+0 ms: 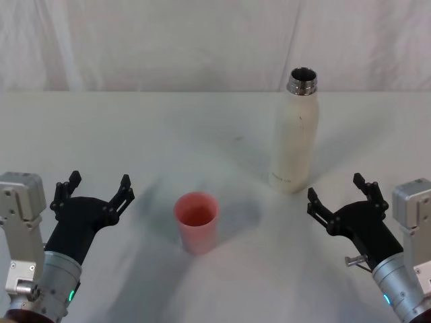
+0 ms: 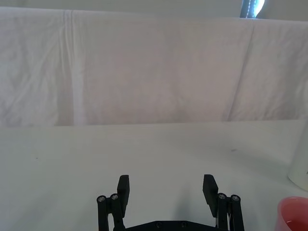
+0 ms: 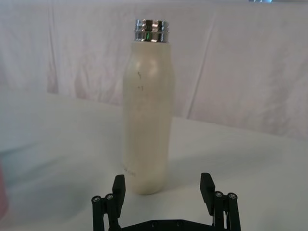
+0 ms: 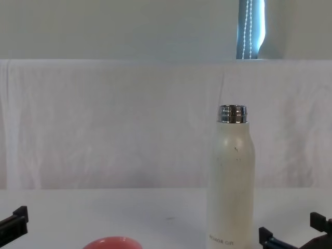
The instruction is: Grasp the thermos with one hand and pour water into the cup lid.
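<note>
We see the thermos point(image 1: 293, 134) standing upright on the white table point(image 1: 135, 148), to the right of centre and toward the far side, its steel neck uncapped and open at the top. The cup lid point(image 1: 196, 222) stands mouth up nearer the robot, left of the thermos and well apart from it; nothing lies between the two. A white cloth backdrop point(image 4: 104, 124) hangs behind the table.

The left gripper point(image 1: 94, 189) hovers low at the near left, its fingers spread and holding nothing. It sits beside the cup lid without touching it. In the left wrist view, we find the cup lid point(image 2: 293, 214) at the edge, off to one side of the spread fingers point(image 2: 123, 188).

The right gripper point(image 1: 337, 192) hovers at the near right, likewise released and empty, just short of the thermos base. In the right wrist view, the thermos point(image 3: 147, 115) rises directly beyond the parted fingers point(image 3: 207, 186), with bare table between them. In the chest view, the thermos point(image 4: 231, 181) stands clear of both grippers.
</note>
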You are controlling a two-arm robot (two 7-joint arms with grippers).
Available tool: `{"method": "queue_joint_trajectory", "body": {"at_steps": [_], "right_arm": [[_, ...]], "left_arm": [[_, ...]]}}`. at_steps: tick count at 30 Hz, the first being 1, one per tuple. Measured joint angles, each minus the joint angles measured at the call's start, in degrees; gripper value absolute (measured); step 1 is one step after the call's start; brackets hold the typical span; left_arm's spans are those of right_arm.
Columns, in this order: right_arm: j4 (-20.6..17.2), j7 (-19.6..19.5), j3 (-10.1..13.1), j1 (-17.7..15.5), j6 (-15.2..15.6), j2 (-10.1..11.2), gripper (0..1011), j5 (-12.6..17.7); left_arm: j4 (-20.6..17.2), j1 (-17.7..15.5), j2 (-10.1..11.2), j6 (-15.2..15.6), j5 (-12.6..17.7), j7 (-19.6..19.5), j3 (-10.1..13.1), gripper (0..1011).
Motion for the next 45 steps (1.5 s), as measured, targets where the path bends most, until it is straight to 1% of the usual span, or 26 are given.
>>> {"method": "queue_joint_trajectory", "body": {"at_steps": [10, 19, 36, 45], "right_arm": [[1.1, -0.01, -0.25, 0.1, -0.7, -1.02, 1001, -0.64], [1.98, -0.26, 0.49, 0.13, -2.05, -2.03, 1001, -0.44], [2.13, 0.0, 0.42, 0.92, -2.31, -2.98, 1002, -0.09], [2.08, 0.0, 0.42, 0.89, -2.27, -2.96, 1001, -0.06]], "left_arm": [[0.0, 0.0, 0.0, 0.0, 0.0, 0.0, 0.0, 1001], [0.0, 0.0, 0.0, 0.0, 0.0, 0.0, 0.0, 1001], [0.0, 0.0, -0.01, 0.0, 0.0, 0.0, 0.0, 1001], [0.0, 0.0, 0.0, 0.0, 0.0, 0.0, 0.0, 1001]]}}
